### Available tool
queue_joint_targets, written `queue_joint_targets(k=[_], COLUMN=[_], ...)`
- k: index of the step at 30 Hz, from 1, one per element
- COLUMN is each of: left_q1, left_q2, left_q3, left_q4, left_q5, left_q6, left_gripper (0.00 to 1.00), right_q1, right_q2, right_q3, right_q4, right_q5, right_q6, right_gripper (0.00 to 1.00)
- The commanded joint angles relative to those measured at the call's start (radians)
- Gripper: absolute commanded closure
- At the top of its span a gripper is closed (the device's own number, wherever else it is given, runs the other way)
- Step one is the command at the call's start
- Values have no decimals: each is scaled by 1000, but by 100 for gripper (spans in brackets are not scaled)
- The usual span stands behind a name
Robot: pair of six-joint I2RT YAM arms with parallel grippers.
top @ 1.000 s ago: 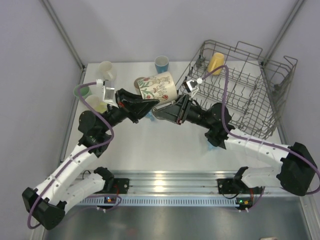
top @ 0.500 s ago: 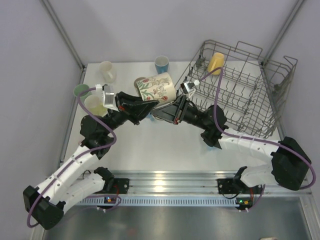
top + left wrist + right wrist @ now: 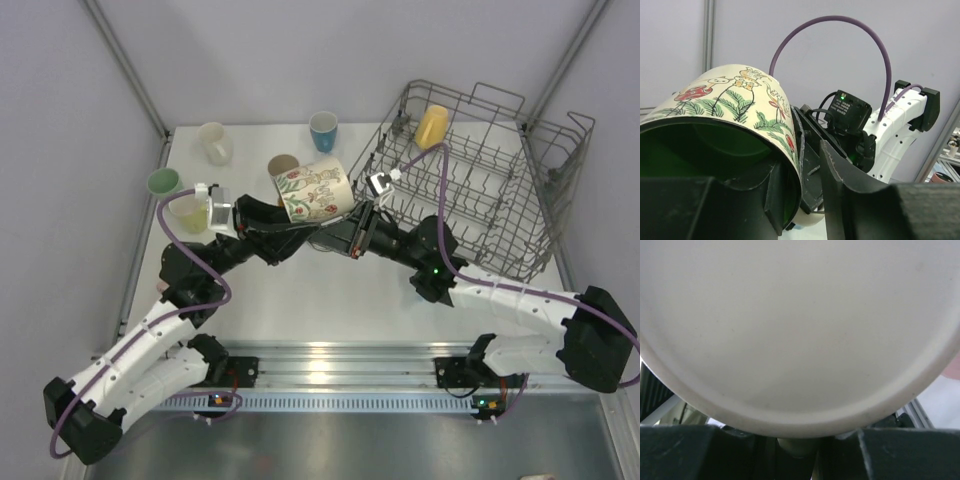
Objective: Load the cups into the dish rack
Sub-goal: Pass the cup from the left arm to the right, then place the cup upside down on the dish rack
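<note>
Cups (image 3: 323, 130) stood about the bench (image 3: 300, 290), and one hung in the air between the two arms. Farthest left a mint cup (image 3: 163, 181) stood upright near the bench's edge. A lime cup (image 3: 188, 212) stood just beside it, close against the left wrist. Behind them, toward the far edge, stood a cream mug (image 3: 214, 143). A beige cup (image 3: 282, 166), mouth up, was partly hidden behind the floral mug (image 3: 315, 190). That mug was tilted above the bench's middle, its green inside turned to the left arm and its cream base to the right one. The left end effector (image 3: 292, 222) met it from the left, its fingers (image 3: 850, 195) set narrowly astride the mug's wall, one inside the rim and one outside. A dark gap beside the outer finger left it unclear whether they pinched. A blue cup (image 3: 323, 130) stood upright at the far edge. The right end effector (image 3: 328, 230) reached the mug from the right; the base filled its wrist view, so its state could not be told. The rack (image 3: 510, 215) took the bench's right side, with a yellow cup (image 3: 432, 126) leaning at its far left corner.
</note>
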Motion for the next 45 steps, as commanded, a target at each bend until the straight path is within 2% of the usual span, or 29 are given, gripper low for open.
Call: queue_joint_targets(k=[1, 2, 6, 17, 19, 25, 29, 31, 32, 36, 40, 45], left_q1=[-13, -11, -11, -11, -11, -11, -10, -10, -11, -10, -10, -10], left_q2=[-48, -53, -71, -76, -82, -91, -90, -94, -99, -119, -134, -163], left_q3=[2, 5, 19, 74, 86, 126, 165, 186, 189, 209, 221, 192], left_q4=[10, -4, -65, -260, -288, -406, -530, -620, -650, -802, -938, -990], left_q5=[40, 37, 20, -32, -37, -57, -92, -130, -146, -306, -481, -508], left_q6=[28, 34, 66, 109, 120, 164, 227, 265, 276, 328, 371, 381], left_gripper=[62, 57, 50, 31, 2, 2, 2, 2, 2, 2, 2, 2], right_q1=[7, 8, 8, -39, -81, -218, -332, -409, -430, -519, -573, -625], right_q2=[-104, -116, -135, -179, -193, -244, -279, -288, -290, -261, -181, -66], right_q3=[28, 25, 4, 2, -2, 5, 59, 114, 140, 327, 444, 599], right_q4=[70, 64, 78, 16, -13, -112, -259, -381, -445, -811, -918, -991], right_q5=[104, 104, 101, 112, 107, 83, 64, 76, 89, 304, 460, 610], right_q6=[-97, -105, -123, -160, -158, -160, -207, -313, -313, -532, -664, -812], right_gripper=[100, 100, 100, 100, 100, 100, 100, 100, 100, 100, 100, 100])
